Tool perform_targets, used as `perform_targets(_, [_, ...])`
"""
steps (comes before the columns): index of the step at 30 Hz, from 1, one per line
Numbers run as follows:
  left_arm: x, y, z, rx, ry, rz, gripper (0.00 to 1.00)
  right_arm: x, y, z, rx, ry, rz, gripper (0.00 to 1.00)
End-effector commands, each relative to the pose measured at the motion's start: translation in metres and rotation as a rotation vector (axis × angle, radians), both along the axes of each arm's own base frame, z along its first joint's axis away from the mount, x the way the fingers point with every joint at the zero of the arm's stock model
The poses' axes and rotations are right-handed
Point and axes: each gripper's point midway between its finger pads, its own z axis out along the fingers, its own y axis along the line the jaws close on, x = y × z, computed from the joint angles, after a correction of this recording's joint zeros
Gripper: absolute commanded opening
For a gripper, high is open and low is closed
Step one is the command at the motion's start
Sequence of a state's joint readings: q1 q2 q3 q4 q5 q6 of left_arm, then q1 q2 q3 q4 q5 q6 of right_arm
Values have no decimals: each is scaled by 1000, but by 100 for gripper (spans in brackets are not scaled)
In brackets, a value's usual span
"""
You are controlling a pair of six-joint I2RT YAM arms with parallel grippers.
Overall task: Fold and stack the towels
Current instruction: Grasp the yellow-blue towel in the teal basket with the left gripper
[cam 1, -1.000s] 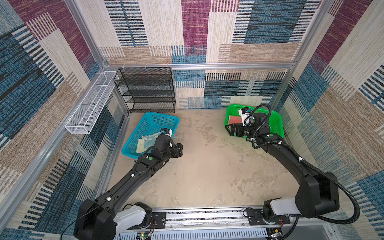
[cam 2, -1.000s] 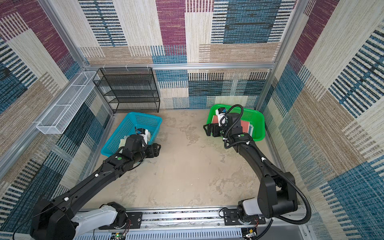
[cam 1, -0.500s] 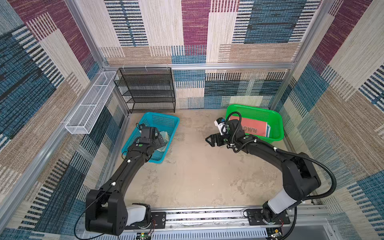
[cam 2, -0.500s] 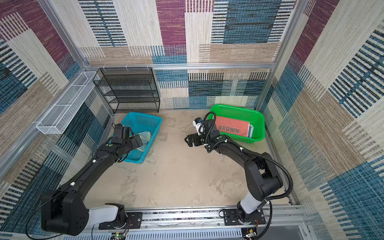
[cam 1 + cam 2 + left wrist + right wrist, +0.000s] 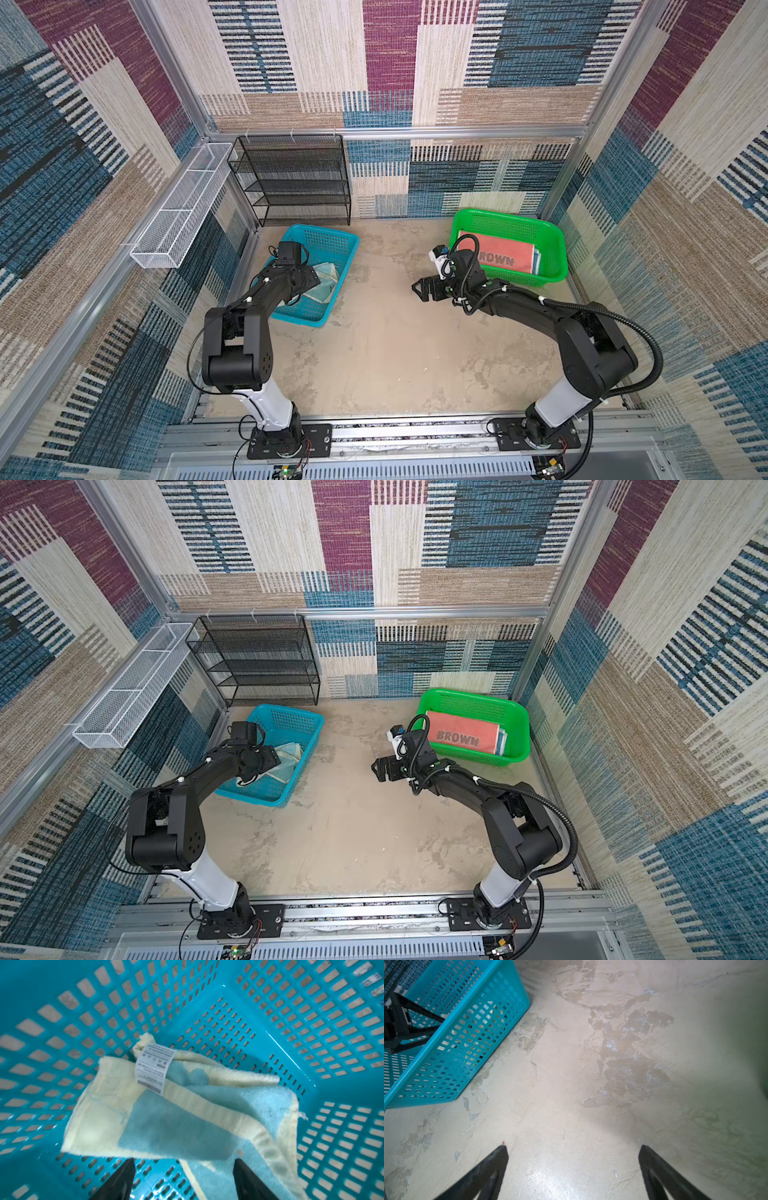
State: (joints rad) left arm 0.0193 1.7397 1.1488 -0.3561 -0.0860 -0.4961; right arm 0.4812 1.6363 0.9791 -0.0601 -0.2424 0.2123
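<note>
L tool (image 5: 184, 1160) over towel (image 5: 176, 1122) in basket (image 5: 25, 985)

Reaches far-left with the left arm (image 5: 257, 296), elbow folded high, wrist pitched down; holds the left gripper (image 5: 184, 1160) with jaws wide apart. Stretches the right arm (image 5: 523, 305) low toward the tabletop's (image 5: 395, 353) middle, right gripper (image 5: 573, 1146) spread fully, empty.
</note>
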Motion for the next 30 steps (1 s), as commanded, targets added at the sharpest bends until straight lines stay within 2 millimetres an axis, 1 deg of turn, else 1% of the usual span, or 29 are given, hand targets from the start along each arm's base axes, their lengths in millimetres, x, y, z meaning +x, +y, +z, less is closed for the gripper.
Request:
perform_targets(1, [12, -1, -5, -2, 9, -23, 75, 8, 2, 13, 34, -60, -17, 100])
perform_targets(3, [15, -1, -14, -1, 41, -30, 70, 7, 2, 12, 33, -58, -18, 100])
perform_targets(4, [17, -1, -18, -1, 54, -33, 70, 7, 2, 12, 32, -59, -20, 100])
perform_targets(5, [18, -2, -21, -3, 67, -38, 66, 7, 2, 11, 31, -57, -19, 100])
perform_targets(8, [22, -4, -29, -14, 92, -47, 42, 6, 2, 9, 29, -51, -19, 100])
perform_targets(10, [24, -6, -31, -29, 89, -55, 25, 5, 1, 8, 28, -48, -19, 100])
perform_targets(12, [26, -9, -30, -42, 81, -62, 3, 5, 1, 8, 26, -50, -19, 100])
perform_targets(13, [25, -9, -29, -45, 78, -64, 0, 4, 0, 8, 23, -50, -19, 100])
perform_targets(16, [27, -16, -16, -69, 32, -88, 0, 2, -3, 9, 19, -61, -29, 100])
perform_targets(18, [27, -23, 0, -91, -27, -113, 0, 1, -7, 11, 15, -76, -44, 100])
perform_targets(21, [24, -31, 31, -99, -114, -151, 0, 2, -17, 8, -14, -88, -88, 100])
perform_targets(26, [9, -43, 83, -76, -236, -212, 0, 8, -46, 4, -74, -110, -252, 100])
perform_targets(28, [2, -51, 104, -72, -299, -250, 0, 5, -51, 5, -66, -126, -273, 100])
perform_targets(30, [-6, -62, 128, -84, -386, -296, 0, 3, -52, 6, -32, -143, -281, 100])
